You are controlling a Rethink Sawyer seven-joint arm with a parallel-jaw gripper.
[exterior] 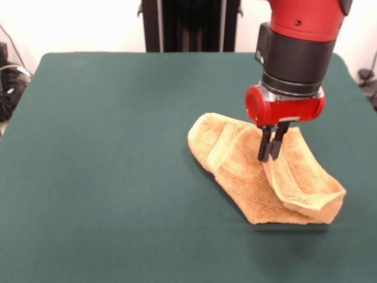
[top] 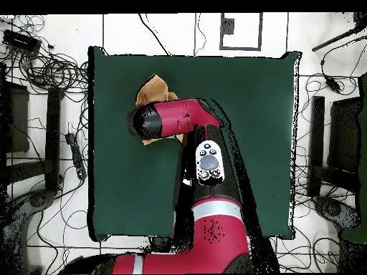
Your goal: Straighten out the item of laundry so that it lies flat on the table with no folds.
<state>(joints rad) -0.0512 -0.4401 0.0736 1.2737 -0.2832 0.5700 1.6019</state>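
The orange-tan towel (exterior: 247, 171) lies crumpled on the green table (exterior: 106, 165), right of centre in the front view. It is folded over itself, with a raised flap curling up on its right side. My gripper (exterior: 270, 154) points straight down over the towel's middle, its two black fingers (exterior: 264, 144) close together and pinching the edge of the raised flap. In the overhead view only part of the towel (top: 158, 91) shows near the table's (top: 251, 107) far left, beyond the arm's wrist (top: 147, 120), which hides the gripper.
The red arm (top: 208, 165) reaches across the table from the bottom of the overhead view. Cables and stands lie on the floor round the table. The black pedestal (exterior: 191, 23) stands at the table's far side in the front view.
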